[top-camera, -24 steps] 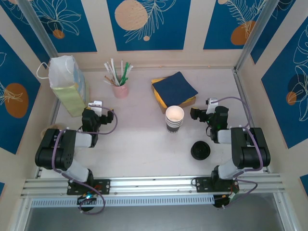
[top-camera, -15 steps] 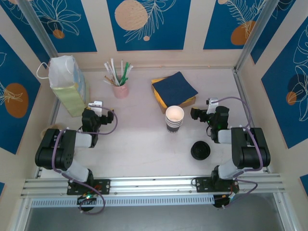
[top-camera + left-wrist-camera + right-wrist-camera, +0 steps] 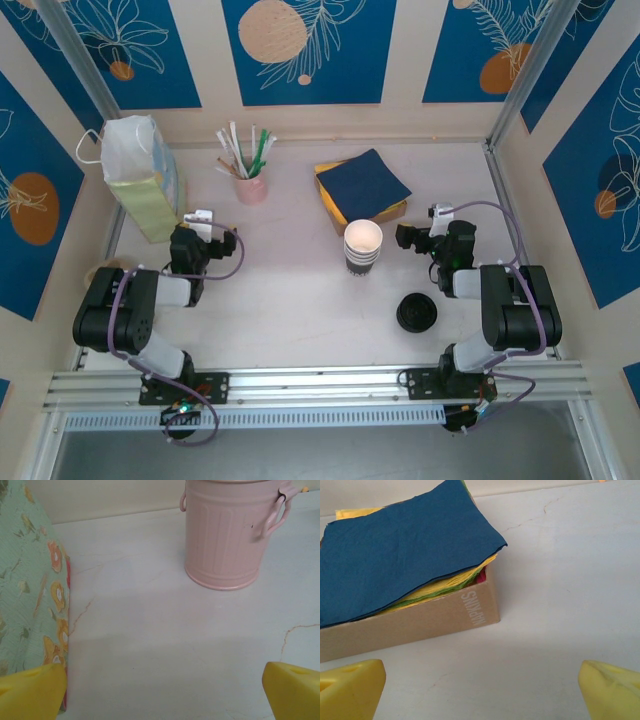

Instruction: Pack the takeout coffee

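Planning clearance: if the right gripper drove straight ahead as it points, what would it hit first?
Probably the napkin box, whose near corner sits just ahead of the right gripper; depth is unclear.

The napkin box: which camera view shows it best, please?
The right wrist view: the napkin box is close, its side print NAPKINS is readable, and a blue napkin lies over yellow and green ones. The top external view shows it small, from above, beyond the striped cup.
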